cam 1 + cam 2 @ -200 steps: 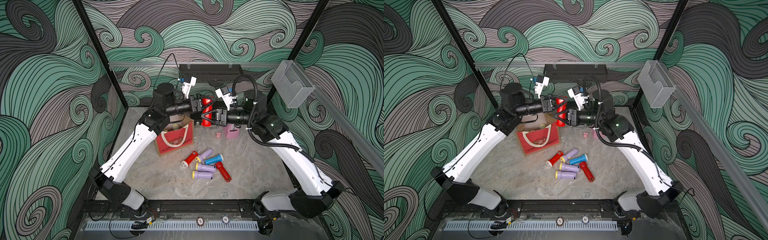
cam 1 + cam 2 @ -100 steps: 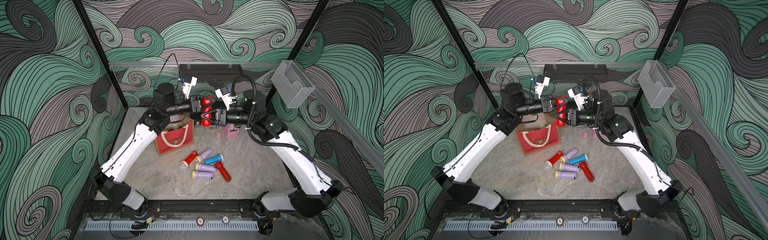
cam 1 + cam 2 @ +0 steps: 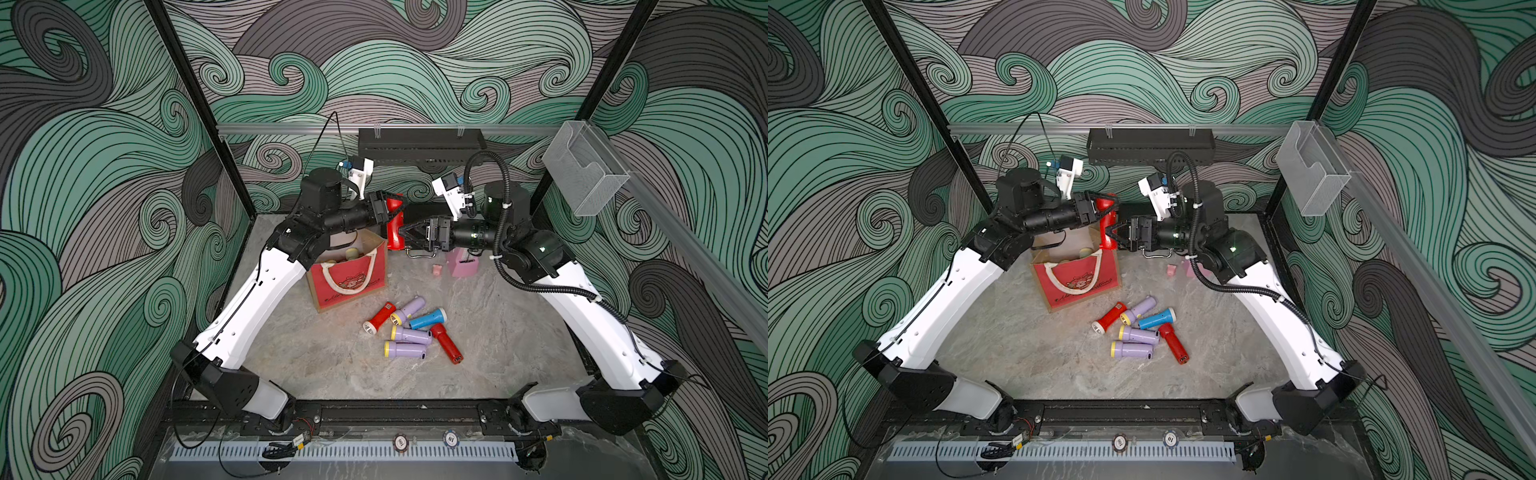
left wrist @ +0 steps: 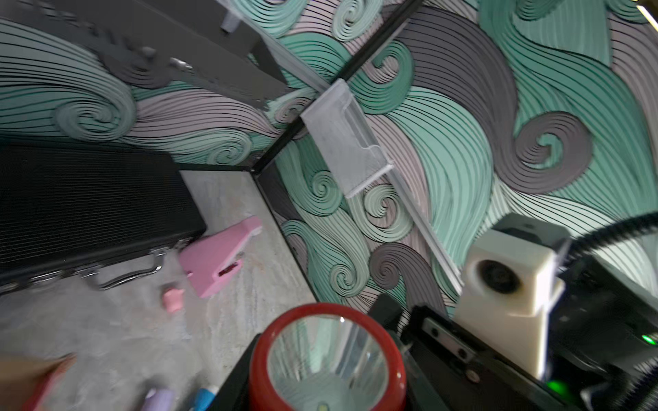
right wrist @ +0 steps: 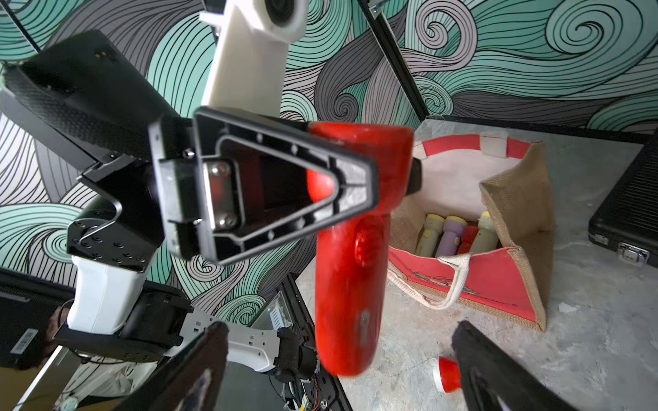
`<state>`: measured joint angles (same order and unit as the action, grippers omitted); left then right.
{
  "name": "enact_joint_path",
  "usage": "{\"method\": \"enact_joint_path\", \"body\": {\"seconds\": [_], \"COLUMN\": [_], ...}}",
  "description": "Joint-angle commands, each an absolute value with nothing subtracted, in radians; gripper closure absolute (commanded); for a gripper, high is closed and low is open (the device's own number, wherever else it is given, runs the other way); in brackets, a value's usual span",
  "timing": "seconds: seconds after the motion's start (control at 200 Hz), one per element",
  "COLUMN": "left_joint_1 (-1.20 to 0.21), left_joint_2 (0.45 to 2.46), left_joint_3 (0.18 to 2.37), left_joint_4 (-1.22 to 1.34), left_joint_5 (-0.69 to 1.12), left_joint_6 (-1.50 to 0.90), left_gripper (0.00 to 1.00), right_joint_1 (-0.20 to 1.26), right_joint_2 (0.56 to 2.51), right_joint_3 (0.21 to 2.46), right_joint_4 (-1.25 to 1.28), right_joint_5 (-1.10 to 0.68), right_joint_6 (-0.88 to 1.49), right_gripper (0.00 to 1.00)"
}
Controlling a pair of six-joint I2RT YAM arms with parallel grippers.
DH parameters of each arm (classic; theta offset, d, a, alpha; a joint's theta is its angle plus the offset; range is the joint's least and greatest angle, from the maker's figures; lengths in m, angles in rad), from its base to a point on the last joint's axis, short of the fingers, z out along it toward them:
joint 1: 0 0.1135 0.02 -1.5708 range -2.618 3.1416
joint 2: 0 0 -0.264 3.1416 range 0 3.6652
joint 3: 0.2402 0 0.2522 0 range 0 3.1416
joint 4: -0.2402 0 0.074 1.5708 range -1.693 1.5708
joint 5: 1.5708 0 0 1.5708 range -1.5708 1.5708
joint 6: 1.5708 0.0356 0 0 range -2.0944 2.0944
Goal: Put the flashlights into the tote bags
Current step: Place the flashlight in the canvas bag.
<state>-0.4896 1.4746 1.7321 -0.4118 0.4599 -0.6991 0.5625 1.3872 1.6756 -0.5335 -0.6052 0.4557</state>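
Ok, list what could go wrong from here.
1. The left gripper clamps the red flashlight only at its head, with the body hanging free. It may swing or slip.
2. The right gripper is open, with its fingers on either side of the tail. Pulling back could knock it.
3. The tote bag looks soft and already holds flashlights. The red one could snag the rim or tip the bag.

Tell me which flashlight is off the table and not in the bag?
The red flashlight clamped by its head in the left gripper, upright in mid-air. All others lie loose on the table or sit inside the tote bag.
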Motion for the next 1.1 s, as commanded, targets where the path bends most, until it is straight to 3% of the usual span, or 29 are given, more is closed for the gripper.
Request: {"method": "enact_joint_path", "body": {"seconds": [0.0,0.145,0.395,1.096], "left_joint_1": [-0.439,-0.407,-0.399,-0.351], "left_joint_2": [1.436,1.442,1.534,1.807], "left_joint_3": [1.751,1.791,1.88,1.933], "left_joint_4": [-0.61,-0.801,-0.938,-0.897], "left_joint_5": [0.278,0.038,-0.178,-0.265], "left_joint_6": [-0.637,-0.614,-0.609,-0.606], "left_gripper": [1.0,1.0,1.0,1.0], "right_joint_1": [0.558,0.549,0.546,0.547], "right_joint_2": [1.361,1.339,1.336,1.26], "right_joint_3": [1.669,1.646,1.638,1.547], "right_joint_4": [-0.595,-0.691,-0.815,-0.816], "right_joint_5": [-0.498,-0.35,-0.249,-0.209], "right_joint_6": [0.444,0.433,0.415,0.443], "right_gripper": [0.0,0.0,0.0,0.0]}}
